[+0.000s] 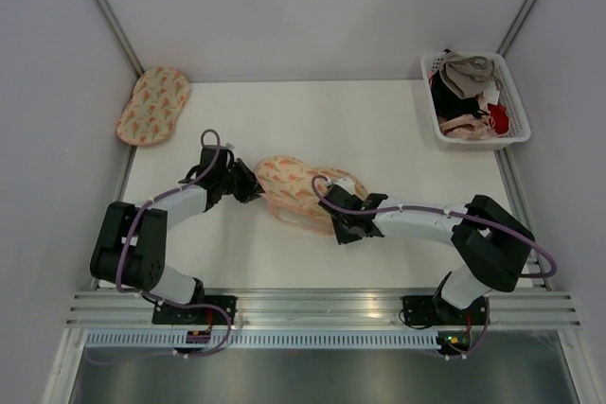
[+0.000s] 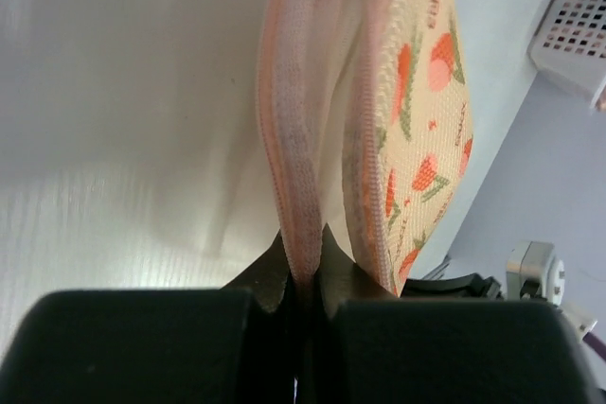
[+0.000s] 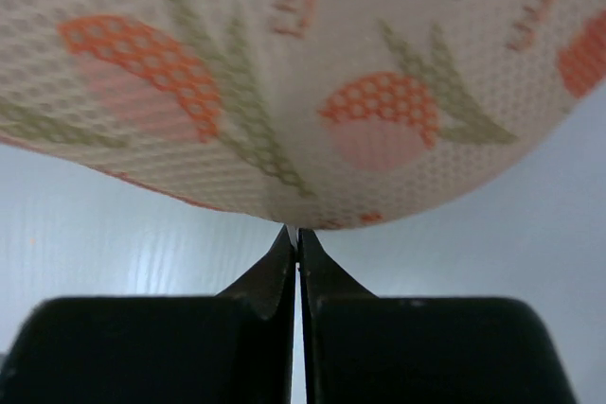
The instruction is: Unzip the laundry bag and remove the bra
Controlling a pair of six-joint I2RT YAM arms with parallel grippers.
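Well, both grippers are on the one pouch

The oval padded laundry bag (image 1: 301,188), cream-peach with an orange-red print and a pink zip edge, lies in the middle of the white table (image 1: 407,139), between the two arms. The left gripper (image 2: 303,270) is clamped on the pink zip edge at the bag's left end. Beside that pinched strip the zip stands parted and pale white fabric shows in the gap, though I cannot tell what it is. The right gripper (image 3: 297,237) sits at the bag's near right rim, jaws pressed together, tips touching the printed mesh; whether they nip any of it I cannot tell. A second, like-printed pouch (image 1: 153,104) lies at the far left corner, well apart. A white plastic basket (image 1: 478,141) of mixed garments (image 1: 466,78) stands far right.
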